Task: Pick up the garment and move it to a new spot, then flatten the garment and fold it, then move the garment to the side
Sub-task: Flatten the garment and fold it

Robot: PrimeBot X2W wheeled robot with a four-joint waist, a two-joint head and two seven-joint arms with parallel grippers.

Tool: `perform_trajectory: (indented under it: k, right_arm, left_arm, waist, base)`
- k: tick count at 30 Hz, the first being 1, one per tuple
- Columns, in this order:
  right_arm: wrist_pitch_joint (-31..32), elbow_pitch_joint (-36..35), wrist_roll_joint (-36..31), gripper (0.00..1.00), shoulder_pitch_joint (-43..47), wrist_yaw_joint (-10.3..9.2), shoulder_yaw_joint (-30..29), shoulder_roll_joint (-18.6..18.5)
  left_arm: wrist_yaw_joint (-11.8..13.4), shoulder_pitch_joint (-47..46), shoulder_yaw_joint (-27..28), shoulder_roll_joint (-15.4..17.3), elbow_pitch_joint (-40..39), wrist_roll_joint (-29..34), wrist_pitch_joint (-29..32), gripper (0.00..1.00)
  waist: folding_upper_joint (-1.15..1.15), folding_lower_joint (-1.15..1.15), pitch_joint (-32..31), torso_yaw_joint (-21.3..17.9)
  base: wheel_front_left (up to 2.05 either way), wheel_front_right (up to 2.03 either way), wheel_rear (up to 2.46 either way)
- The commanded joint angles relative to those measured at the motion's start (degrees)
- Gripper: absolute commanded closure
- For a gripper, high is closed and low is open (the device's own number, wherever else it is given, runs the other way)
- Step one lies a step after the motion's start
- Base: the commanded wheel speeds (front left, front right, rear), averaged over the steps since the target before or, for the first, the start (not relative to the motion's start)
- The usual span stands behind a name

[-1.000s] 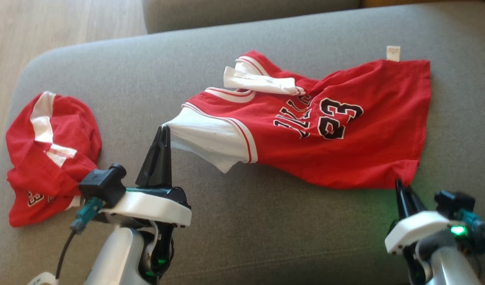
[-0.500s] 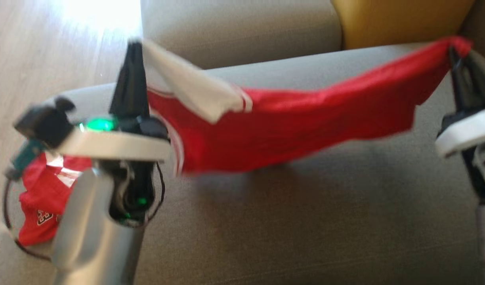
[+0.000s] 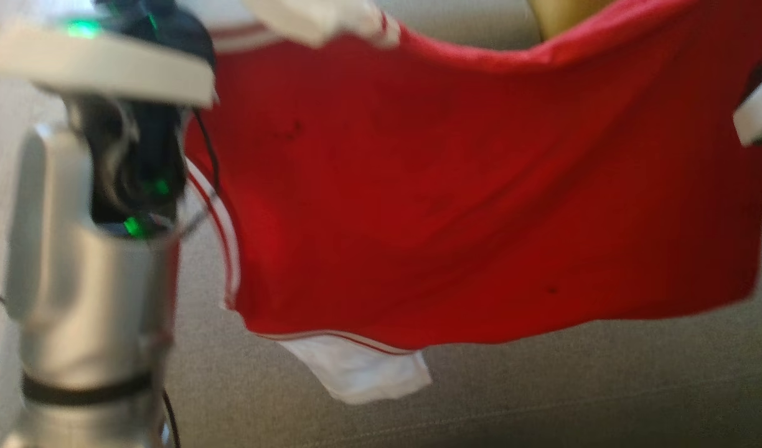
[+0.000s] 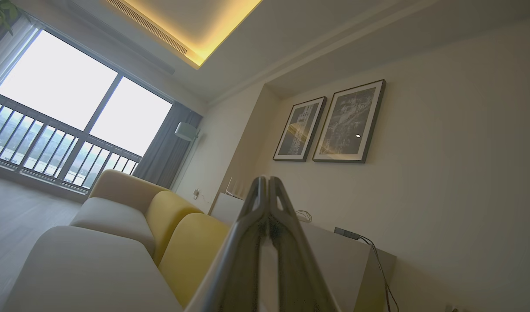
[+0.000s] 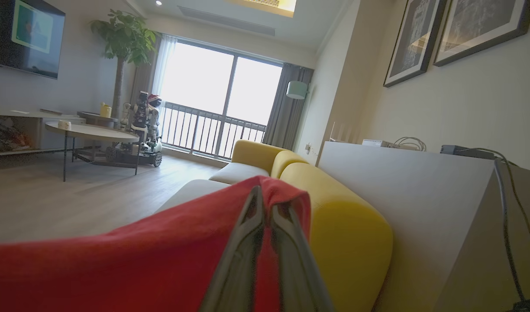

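Observation:
The garment [image 3: 468,205], a red jersey with white sleeves, hangs spread in the air above the grey sofa seat [image 3: 574,392], its plain side towards the head camera. One white sleeve [image 3: 356,373] dangles at its lower edge. My left arm [image 3: 88,261] rises at the garment's left end. In the left wrist view my left gripper [image 4: 268,180] is shut, with a pale strip of cloth between its fingers. My right gripper [image 5: 265,195] is shut on a red corner of the garment [image 5: 117,260]. Its white housing [image 3: 754,115] shows at the garment's right end.
Yellow sofa cushions [image 5: 334,216] and a white cabinet [image 5: 399,182] with cables lie beyond the grippers. Wood floor, a round table [image 5: 92,132] and a small wheeled robot [image 5: 141,125] stand farther off by the window.
Both grippers have risen with the garment, which has gone from lying on the sofa to hanging free between them. The head camera has shifted, and the smaller red piece is mostly hidden behind my left arm.

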Motion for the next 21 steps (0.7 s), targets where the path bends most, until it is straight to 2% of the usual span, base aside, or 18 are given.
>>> perform_trajectory:
  k: [1,4,7,9,12,15,17,18,21]
  right_arm:
    - [1.2,0.7,1.8,1.0,-5.5,-0.01,1.9,0.4]
    - [2.0,5.2,1.6,1.0,-11.6,-0.01,4.4,-1.1]
    - [-0.4,11.8,1.6,1.0,-20.3,-0.01,5.5,-0.3]
    - [-4.2,16.6,0.9,1.0,-27.5,-0.01,6.3,0.2]
    - [-13.4,23.9,-1.3,1.0,-38.0,-0.01,8.4,0.3]
    - [-22.4,32.5,-3.2,1.0,-45.1,-0.01,7.4,1.3]
    - [-27.3,37.7,-2.9,1.0,-48.5,-0.01,3.9,3.0]
    - [-27.3,37.7,-2.9,1.0,-48.5,-0.01,3.9,3.0]
    - [-31.2,44.7,-0.6,1.0,-51.3,-0.01,-1.4,6.3]
  left_arm:
    - [0.3,-6.3,2.5,2.4,1.4,-0.4,1.4,1.0]
    - [0.2,-13.6,2.2,3.8,7.2,0.9,2.7,1.0]
    - [-0.4,-21.8,2.6,4.9,14.2,2.3,1.8,1.0]
    - [-0.8,-28.6,3.5,5.9,18.9,3.9,-0.8,1.0]
    - [-1.6,-38.9,4.3,7.0,25.9,6.4,-6.4,1.0]
    - [-3.3,-45.8,4.4,6.5,32.8,7.9,-12.8,1.0]
    - [-3.8,-49.0,5.2,5.5,35.8,8.4,-15.0,1.0]
    - [-3.8,-49.0,5.2,5.5,35.8,8.4,-15.0,1.0]
    - [-5.7,-50.8,5.6,3.8,38.4,9.0,-15.9,1.0]
  waist:
    - [0.0,0.0,2.5,-0.3]
    - [0.0,0.0,8.0,0.0]
    - [0.0,0.0,13.8,0.0]
    - [0.0,0.0,17.8,0.0]
    - [0.0,0.0,23.2,0.4]
    - [0.0,0.0,25.6,1.4]
    - [0.0,0.0,27.0,2.0]
    - [0.0,0.0,27.0,2.0]
    - [0.0,0.0,28.9,2.5]
  base:
    - [0.0,0.0,0.0]
    - [0.0,0.0,0.0]
    - [0.0,0.0,0.0]
    - [0.0,0.0,0.0]
    - [0.0,0.0,0.0]
    - [0.0,0.0,0.0]
    - [0.0,0.0,0.0]
    - [0.0,0.0,0.0]
    - [0.0,0.0,0.0]
